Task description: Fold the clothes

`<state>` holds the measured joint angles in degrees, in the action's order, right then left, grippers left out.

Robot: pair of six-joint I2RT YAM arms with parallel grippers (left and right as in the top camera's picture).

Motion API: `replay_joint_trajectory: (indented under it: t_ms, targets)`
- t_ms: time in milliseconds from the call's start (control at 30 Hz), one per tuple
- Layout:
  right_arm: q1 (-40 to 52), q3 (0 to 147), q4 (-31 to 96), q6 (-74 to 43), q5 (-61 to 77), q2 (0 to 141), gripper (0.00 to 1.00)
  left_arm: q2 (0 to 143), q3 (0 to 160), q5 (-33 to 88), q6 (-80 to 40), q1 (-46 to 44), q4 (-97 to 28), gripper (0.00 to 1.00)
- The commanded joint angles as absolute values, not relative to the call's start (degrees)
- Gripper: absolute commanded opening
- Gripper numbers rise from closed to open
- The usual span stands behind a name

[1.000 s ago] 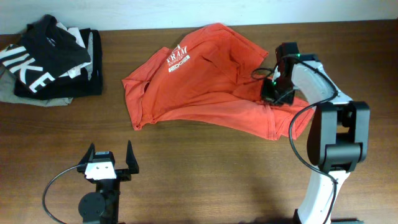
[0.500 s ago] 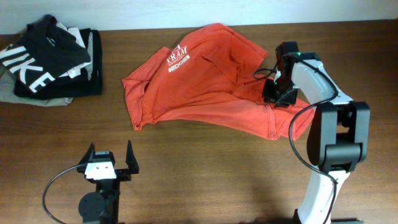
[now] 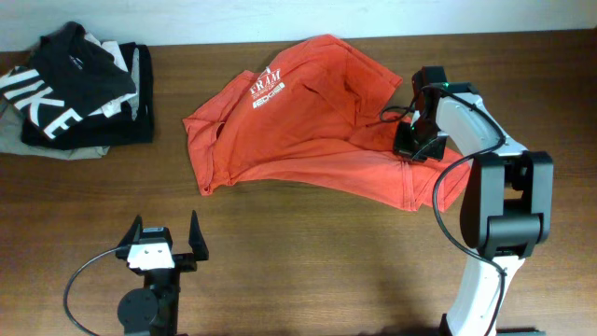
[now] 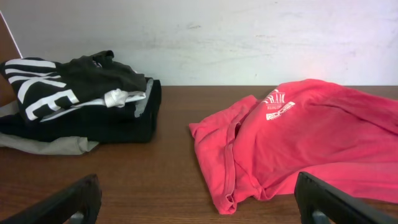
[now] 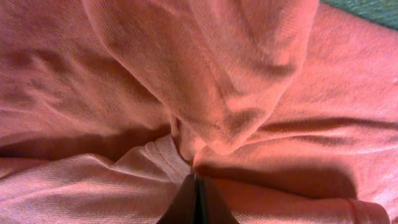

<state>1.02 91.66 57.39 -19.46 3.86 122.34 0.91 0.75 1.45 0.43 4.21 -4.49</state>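
Overhead, your rumpled red-orange cotton T-shirt (image 3: 308, 131) lies toward the wooden tabletop's (image 3: 308, 252) far edge, right of centre, with the right hand (image 3: 415, 149) on its right side. Left wrist: the left hand (image 4: 196, 194) gapes wide, empty. Right wrist: its fingers are together against soft, creased knit folds; whether cloth is pinched, you cannot tell.

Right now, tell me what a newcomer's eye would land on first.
A rumpled red-orange T-shirt sprawls across the middle of the table, the right tool shut on its fabric at the right side. A pile of dark clothes with white letters sits at the far left corner.
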Motion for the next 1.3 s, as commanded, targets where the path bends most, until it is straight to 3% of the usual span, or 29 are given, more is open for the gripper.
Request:
replay_joint_trajectory:
  t_ms: [0,167,300,400,500,600,700,733,767,800,933,1000,1167,1267]
  targets:
    - [1.6,92.9,59.2,-21.1,2.3,118.7,0.04,0.6,0.5,1.5,1.1,4.4,-4.6,0.99]
    - [3.2,92.9,67.9,-22.0,2.3,108.4,0.04,0.6,0.5,1.5,1.1,4.4,-4.6,0.99]
    - [10.2,92.9,76.1,-22.7,1.3,101.3,0.04,0.6,0.5,1.5,1.1,4.4,-4.6,0.99]
    - [16.3,92.4,85.3,-32.2,-6.8,99.1,0.04,0.6,0.5,1.5,1.1,4.4,-4.6,0.99]
    - [23.8,87.2,86.7,-37.5,-6.9,94.3,0.04,0.6,0.5,1.5,1.1,4.4,-4.6,0.99]
    - [31.4,75.9,86.4,-50.5,-8.6,82.5,0.04,0.6,0.5,1.5,1.1,4.4,-4.6,0.99]
    - [34.4,65.4,84.0,-55.4,-3.7,70.0,0.04,0.6,0.5,1.5,1.1,4.4,-4.6,0.99]
    - [34.6,62.5,84.0,-56.3,-3.4,66.5,0.1,0.6,0.5,1.5,1.1,4.4,-4.6,0.99]
    - [34.6,60.4,84.0,-57.6,-3.4,63.7,0.6,0.6,0.5,1.5,1.1,4.4,-4.6,0.99]
    - [34.5,59.4,83.9,-58.2,-3.4,61.8,0.97,0.6,0.5,1.5,1.1,4.4,-4.6,0.99]
    - [33.7,59.6,78.7,-58.5,-5.0,57.7,0.99,0.6,0.5,1.5,1.1,4.4,-4.6,0.99]
    - [31.2,59.7,70.3,-52.6,-5.0,56.9,0.99,0.6,0.5,1.5,1.1,4.4,-4.6,0.99]
    - [23.1,59.7,53.4,-40.0,-0.2,61.2,0.99,0.6,0.5,1.5,1.1,4.4,-4.6,0.99]
    - [18.9,59.7,42.8,-39.6,-0.1,67.6,0.99,0.6,0.5,1.7,1.1,4.4,-4.5,0.99]
